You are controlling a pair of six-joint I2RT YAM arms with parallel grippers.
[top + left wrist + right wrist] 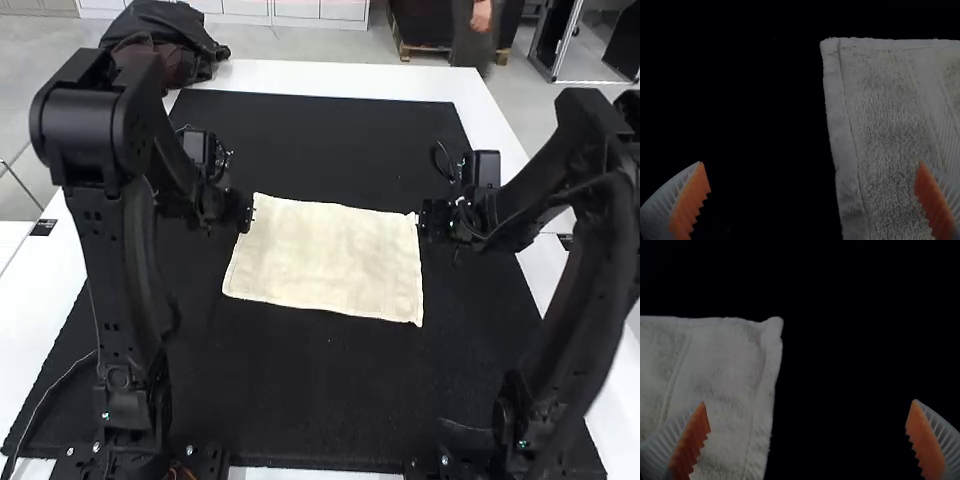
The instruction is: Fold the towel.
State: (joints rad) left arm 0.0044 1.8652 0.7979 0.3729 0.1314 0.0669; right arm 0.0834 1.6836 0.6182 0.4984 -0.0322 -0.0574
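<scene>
High view: 1 towel (330, 262), cream, on 1 black mat (330, 400) atop 1 white table (350, 76). It lies flat, approx. mid-mat btwn the mat's L & R edges; whether 1 layer or more, can't tell. Its near edge slants, R end closer to the mat's near edge. 2 arms, 1 gripper each: L gripper (246, 218) at the towel's far L corner, R gripper (424, 222) at its far R corner.

L wrist view: 2 fingers (689, 202), white ribbed w/ orange pads, spread wide, pinching nothing; towel's side hem runs btwn them. Terry pile, smooth hem, 1 woven band showing, corner square & flat.

R wrist view: 2 fingers (928, 437), same type, also spread wide & empty, towel's side edge btwn. Corner has a small nub, edge slightly wavy.
</scene>
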